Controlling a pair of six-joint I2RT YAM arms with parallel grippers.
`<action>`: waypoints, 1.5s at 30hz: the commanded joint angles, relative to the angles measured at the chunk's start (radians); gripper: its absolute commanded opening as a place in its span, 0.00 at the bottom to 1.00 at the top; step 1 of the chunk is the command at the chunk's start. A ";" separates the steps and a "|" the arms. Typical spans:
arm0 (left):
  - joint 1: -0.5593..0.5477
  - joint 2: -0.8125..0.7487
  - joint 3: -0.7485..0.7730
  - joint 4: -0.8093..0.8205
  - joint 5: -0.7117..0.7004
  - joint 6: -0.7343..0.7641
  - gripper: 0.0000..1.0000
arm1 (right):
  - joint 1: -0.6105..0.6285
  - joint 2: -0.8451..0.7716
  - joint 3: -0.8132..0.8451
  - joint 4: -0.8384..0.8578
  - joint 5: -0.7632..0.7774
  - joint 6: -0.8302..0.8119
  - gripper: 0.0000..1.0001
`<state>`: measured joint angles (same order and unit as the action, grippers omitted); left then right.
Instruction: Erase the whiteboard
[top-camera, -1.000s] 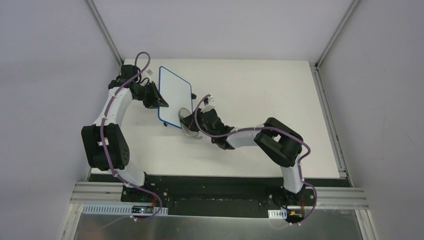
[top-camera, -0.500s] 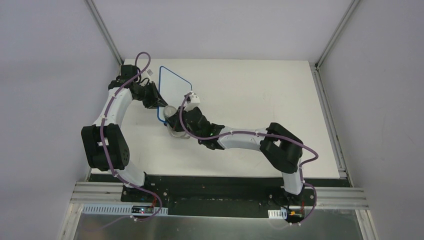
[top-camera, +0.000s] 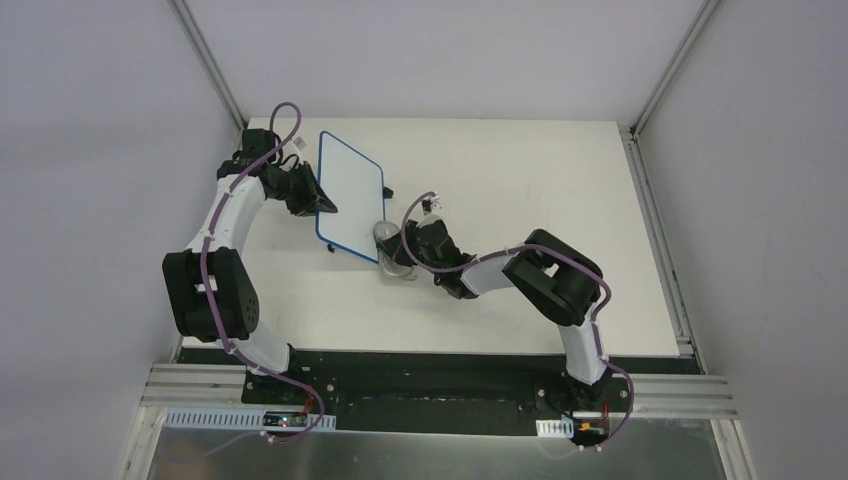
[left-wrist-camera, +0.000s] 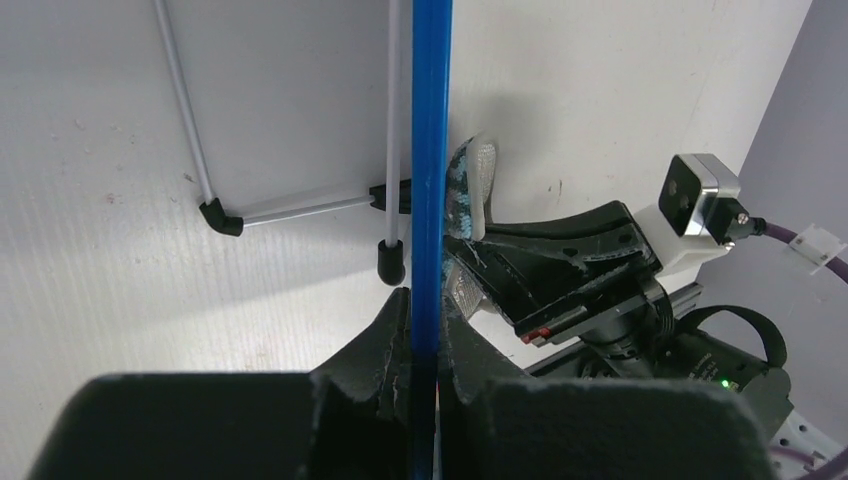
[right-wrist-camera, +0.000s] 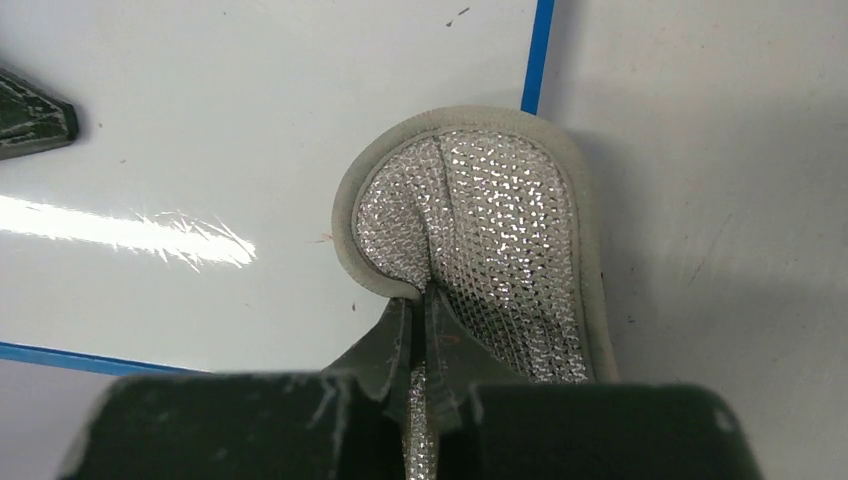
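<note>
The whiteboard (top-camera: 349, 194), white with a blue rim, lies tilted at the table's back left. Its face shows no writing. My left gripper (top-camera: 322, 206) is shut on its left edge; in the left wrist view the blue rim (left-wrist-camera: 431, 150) runs edge-on between the fingers, and my left gripper (left-wrist-camera: 425, 310) pinches it. My right gripper (top-camera: 403, 248) is shut on a silver mesh sponge pad (top-camera: 386, 240) at the board's near right corner. In the right wrist view my right gripper (right-wrist-camera: 418, 312) pinches a fold of the pad (right-wrist-camera: 480, 220), which lies half over the board's face (right-wrist-camera: 200, 150) and half past the rim.
The white table (top-camera: 520, 190) stretches to the right of the board. Grey walls and aluminium rails (top-camera: 660, 90) border the back corners. The board's wire stand and a black foot (left-wrist-camera: 391, 262) show beneath it in the left wrist view.
My right gripper swept the pad left over the board's near edge, then back right to the near right corner. The left gripper and the board stayed put.
</note>
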<state>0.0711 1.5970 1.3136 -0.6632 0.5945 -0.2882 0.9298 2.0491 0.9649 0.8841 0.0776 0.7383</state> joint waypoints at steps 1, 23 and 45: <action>-0.055 0.045 -0.034 -0.081 -0.051 0.011 0.00 | 0.106 0.016 0.121 -0.334 -0.037 -0.096 0.00; -0.059 0.046 -0.030 -0.081 -0.042 0.009 0.00 | -0.026 0.131 0.052 -0.183 -0.135 0.044 0.00; -0.069 0.051 -0.028 -0.082 -0.045 0.009 0.00 | 0.022 0.128 0.264 -0.313 -0.147 -0.003 0.00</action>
<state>0.0704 1.6047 1.3205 -0.6659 0.5907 -0.2985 0.9886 2.0731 1.3575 0.6285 0.0788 0.6590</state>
